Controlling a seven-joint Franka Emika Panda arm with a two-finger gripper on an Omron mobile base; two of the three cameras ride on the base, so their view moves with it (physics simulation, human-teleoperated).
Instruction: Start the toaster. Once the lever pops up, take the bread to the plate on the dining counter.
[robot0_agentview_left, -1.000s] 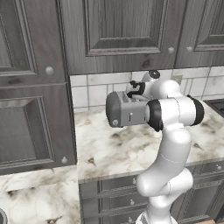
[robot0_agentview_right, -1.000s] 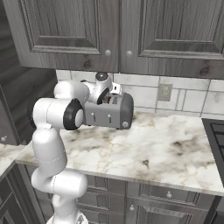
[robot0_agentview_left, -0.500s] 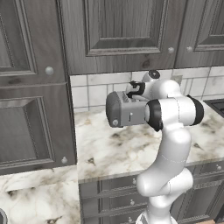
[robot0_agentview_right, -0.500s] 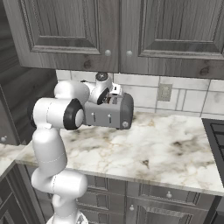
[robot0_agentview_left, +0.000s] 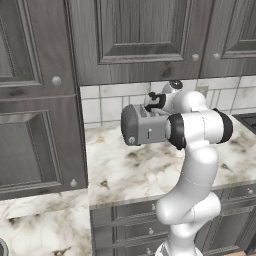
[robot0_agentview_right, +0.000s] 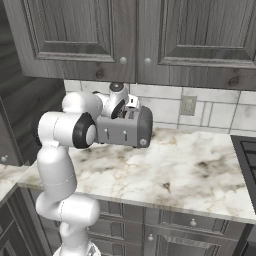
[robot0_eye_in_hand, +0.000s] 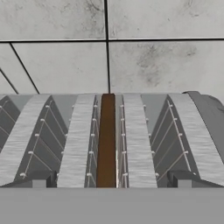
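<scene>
The gray toaster (robot0_agentview_left: 142, 129) (robot0_agentview_right: 125, 131) stands on the marble worktop against the tiled wall. My gripper (robot0_agentview_left: 156, 102) (robot0_agentview_right: 125, 107) hangs just over its top, pointing down at the slots. In the hand view the toaster's top (robot0_eye_in_hand: 78, 140) lies close below, and the brown edge of the bread (robot0_eye_in_hand: 106, 140) sits in the middle slot. My gripper (robot0_eye_in_hand: 109, 181) is open, with one dark fingertip (robot0_eye_in_hand: 40, 178) on each side of the bread's slot and nothing between them. The plate and the dining counter are out of view.
The marble worktop (robot0_agentview_left: 145, 170) (robot0_agentview_right: 190, 165) runs over gray drawers (robot0_agentview_right: 165, 232). Dark wall cabinets (robot0_agentview_left: 135, 35) hang close above the toaster. A tall cabinet (robot0_agentview_left: 35, 125) stands to the left, a wall outlet (robot0_agentview_right: 188, 105) and a stove edge (robot0_agentview_right: 247, 150) to the right.
</scene>
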